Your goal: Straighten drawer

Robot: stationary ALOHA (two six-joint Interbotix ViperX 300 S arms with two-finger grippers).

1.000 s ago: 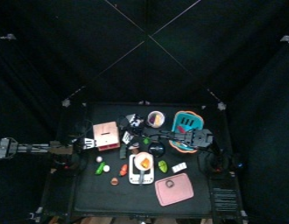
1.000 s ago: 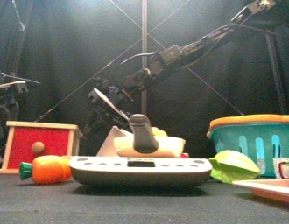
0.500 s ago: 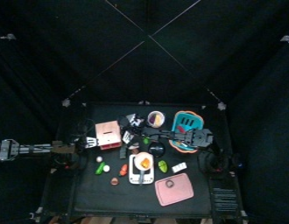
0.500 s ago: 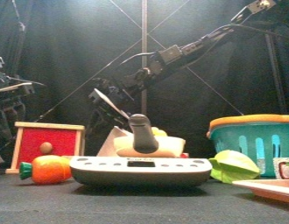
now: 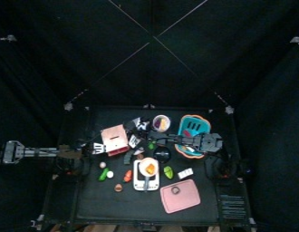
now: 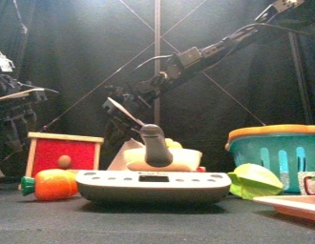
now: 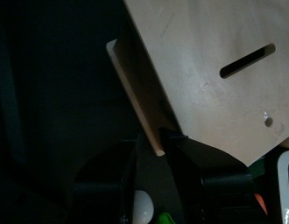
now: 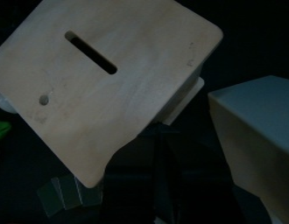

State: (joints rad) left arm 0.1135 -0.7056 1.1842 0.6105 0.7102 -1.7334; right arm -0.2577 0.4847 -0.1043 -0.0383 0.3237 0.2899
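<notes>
From above drawer looks salmon; frontally, red-faced.

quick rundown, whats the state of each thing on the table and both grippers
drawer: upright on the table, red face with a round knob toward the front camera, left gripper gripping it
left gripper: closed on the left edge of the drawer
right gripper: reaching across the middle, fingers close together; whether it holds anything is unclear
teal basket: upright
pink plate: flat on the table
scale: upright, a dark-handled pan with food in it sitting on it
</notes>
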